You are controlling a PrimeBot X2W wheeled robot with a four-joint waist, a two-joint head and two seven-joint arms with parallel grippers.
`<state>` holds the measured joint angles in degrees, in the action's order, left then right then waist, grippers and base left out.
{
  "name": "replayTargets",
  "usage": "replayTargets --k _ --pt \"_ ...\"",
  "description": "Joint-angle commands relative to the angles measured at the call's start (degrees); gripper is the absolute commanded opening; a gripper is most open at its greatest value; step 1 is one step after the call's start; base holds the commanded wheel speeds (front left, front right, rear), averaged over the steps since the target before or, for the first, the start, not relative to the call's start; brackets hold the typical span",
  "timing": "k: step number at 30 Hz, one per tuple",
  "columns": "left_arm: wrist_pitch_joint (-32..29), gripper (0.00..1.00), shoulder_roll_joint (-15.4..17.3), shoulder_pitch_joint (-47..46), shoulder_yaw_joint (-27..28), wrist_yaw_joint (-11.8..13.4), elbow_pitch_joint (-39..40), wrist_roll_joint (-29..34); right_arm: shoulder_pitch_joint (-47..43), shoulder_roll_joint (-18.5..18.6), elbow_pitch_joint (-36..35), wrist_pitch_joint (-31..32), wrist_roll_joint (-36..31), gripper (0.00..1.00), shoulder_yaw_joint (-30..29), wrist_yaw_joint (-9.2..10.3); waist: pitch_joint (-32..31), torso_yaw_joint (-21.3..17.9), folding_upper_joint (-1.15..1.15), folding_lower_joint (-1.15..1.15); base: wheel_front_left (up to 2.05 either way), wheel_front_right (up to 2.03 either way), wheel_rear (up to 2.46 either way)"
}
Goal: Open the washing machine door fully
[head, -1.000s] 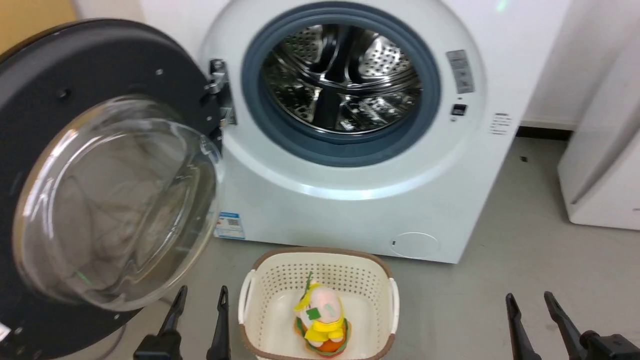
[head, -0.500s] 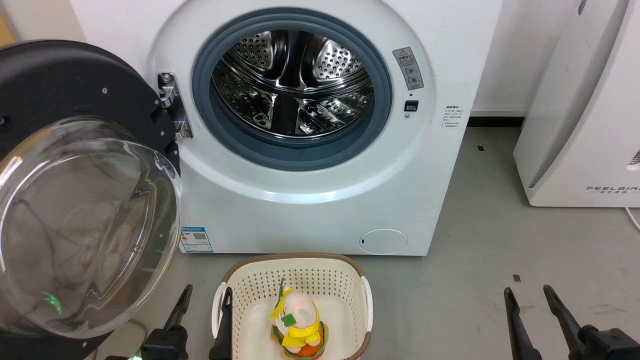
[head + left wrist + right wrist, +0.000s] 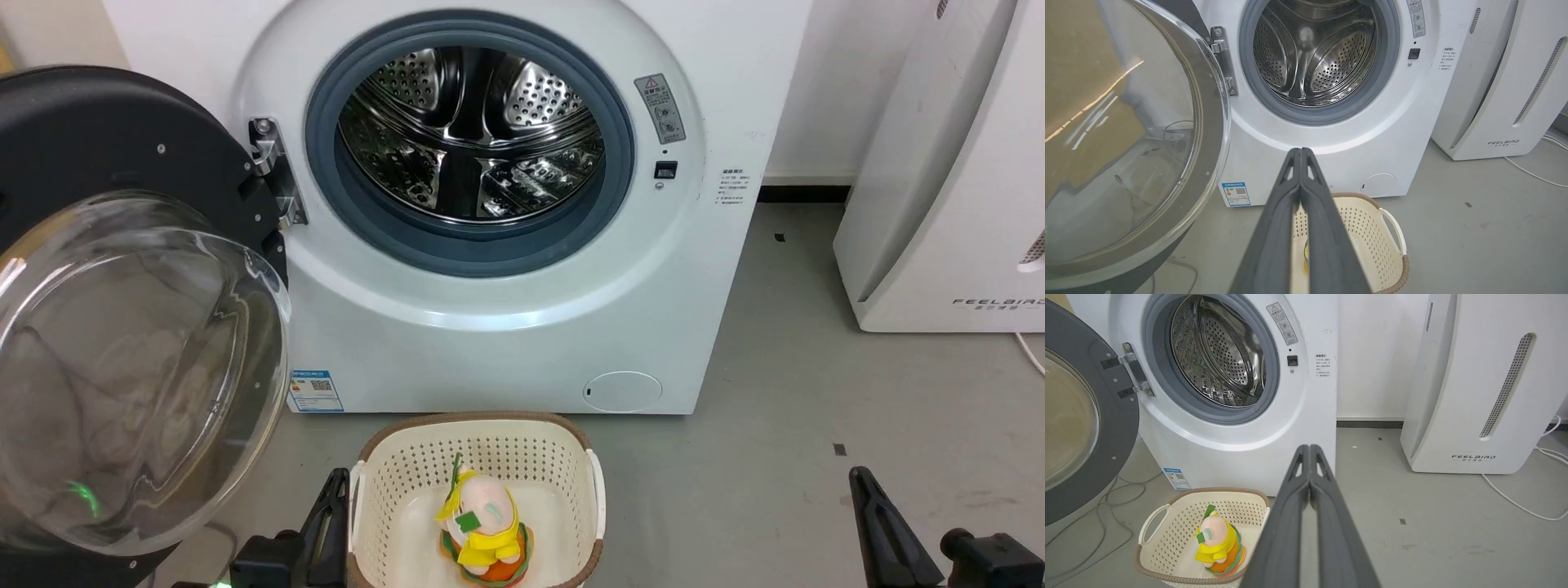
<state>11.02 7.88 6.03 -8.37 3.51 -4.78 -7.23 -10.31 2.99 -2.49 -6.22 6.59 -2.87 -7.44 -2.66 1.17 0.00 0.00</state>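
Washing machine door (image 3: 131, 343) hangs swung wide at the left of the washing machine (image 3: 506, 327), drum mouth bare. It looks at or near its limit, though it might drift back. The basket (image 3: 473, 420) sits just beside the left gripper (image 3: 1300, 155), so a sideways sweep could knock it. The right gripper (image 3: 1309, 451), like the left, has its fingers pressed together, holding nothing — it is over bare floor, well clear of the door.

Washing machine door (image 3: 122, 343): round, black rim, bulging clear glass bowl; swung wide open on its hinge, left of the opening.
Washing machine (image 3: 506, 335): white front-loader, upright; grey rubber ring and steel drum exposed.
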Motion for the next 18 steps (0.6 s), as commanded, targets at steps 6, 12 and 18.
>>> replayTargets --k 6,12,18 --pt "-0.7 0.0 -0.4 -0.7 0.6 -0.4 0.4 0.6 1.1 0.0 0.2 0.4 -0.7 0.0 0.2 -0.01 0.1 -0.1 0.0 0.0 0.0 0.0 0.0" --pt "-1.3 0.0 -0.7 -1.0 1.0 -0.5 0.7 0.9 1.6 0.0 0.3 0.7 -1.0 0.0 0.4 -0.01 0.3 -0.1 0.0 0.0 0.0 0.0 0.0" --pt "-1.8 0.0 -0.9 -1.2 1.5 -0.7 0.9 1.3 2.1 0.0 0.5 1.0 -1.4 0.0 0.5 -0.01 0.4 -0.2 0.0 0.0 0.0 0.0 0.0"
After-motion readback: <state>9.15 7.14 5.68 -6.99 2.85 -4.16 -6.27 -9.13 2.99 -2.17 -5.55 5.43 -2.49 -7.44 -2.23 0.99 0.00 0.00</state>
